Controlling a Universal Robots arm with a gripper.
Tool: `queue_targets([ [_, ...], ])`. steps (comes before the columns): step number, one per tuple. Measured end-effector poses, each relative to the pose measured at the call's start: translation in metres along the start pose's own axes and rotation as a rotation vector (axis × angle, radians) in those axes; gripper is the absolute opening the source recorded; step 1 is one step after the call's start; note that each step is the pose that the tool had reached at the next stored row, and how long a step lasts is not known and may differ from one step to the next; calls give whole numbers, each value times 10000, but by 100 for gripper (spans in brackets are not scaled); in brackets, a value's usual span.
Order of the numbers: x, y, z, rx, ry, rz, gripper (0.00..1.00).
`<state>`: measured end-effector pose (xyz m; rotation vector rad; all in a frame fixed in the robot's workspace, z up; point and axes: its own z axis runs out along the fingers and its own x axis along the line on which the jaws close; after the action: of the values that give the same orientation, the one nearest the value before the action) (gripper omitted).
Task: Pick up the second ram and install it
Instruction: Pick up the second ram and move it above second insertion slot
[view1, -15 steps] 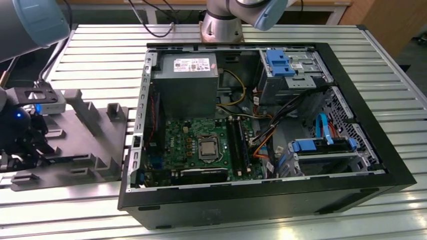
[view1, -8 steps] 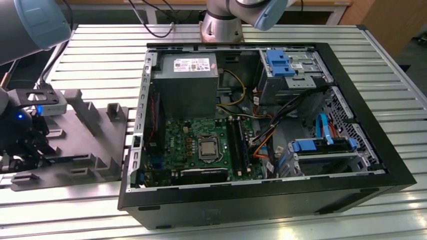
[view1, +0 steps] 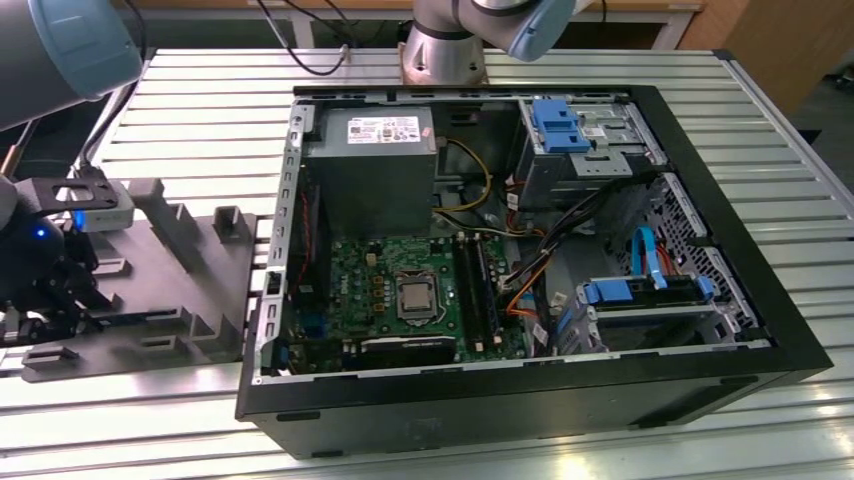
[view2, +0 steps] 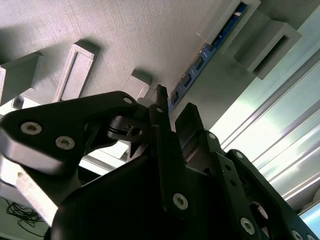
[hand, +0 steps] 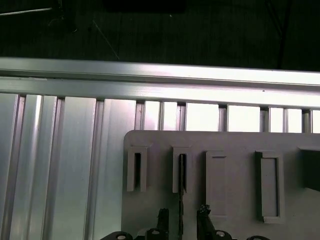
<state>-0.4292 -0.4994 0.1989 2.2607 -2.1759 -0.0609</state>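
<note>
Jaws: the gripper hangs low over the grey tray. The jaws are open. One fingertip stands on each side of the second ram, with a gap on both sides, so nothing is gripped.
Second ram: the second ram stands on its long edge in the tray, directly between the jaws. In the first wrist view it appears edge-on as a thin dark line running out ahead of the jaws through a slotted block. In the second wrist view its near end lies between the two fingertips, and a row of small black chips shows on its side.
Tray: grey plastic, flat, directly beneath the jaws. Raised slotted blocks stand ahead of the jaws and to both sides of them.
Counter: ribbed aluminium slats carry the tray and reach out past it beyond the jaws.
Arm: a grey and pale-blue joint sits above the jaws in the exterior view.
Computer case: an open black tower lies on its side on the counter, well apart from the jaws, past the tray's far edge.
Motherboard: the green board with a square silver chip sits inside the case, well apart from the jaws. I cannot tell whether its long dark slots hold a stick.
</note>
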Motion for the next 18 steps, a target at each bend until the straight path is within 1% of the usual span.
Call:
queue_targets([
  [2,0,0,0,0,0,0,34],
  [3,0,0,0,0,0,0,27],
  [8,0,0,1,0,0,0,26],
  [9,0,0,1,1,0,0,19],
  [18,0,0,1,0,0,0,18],
])
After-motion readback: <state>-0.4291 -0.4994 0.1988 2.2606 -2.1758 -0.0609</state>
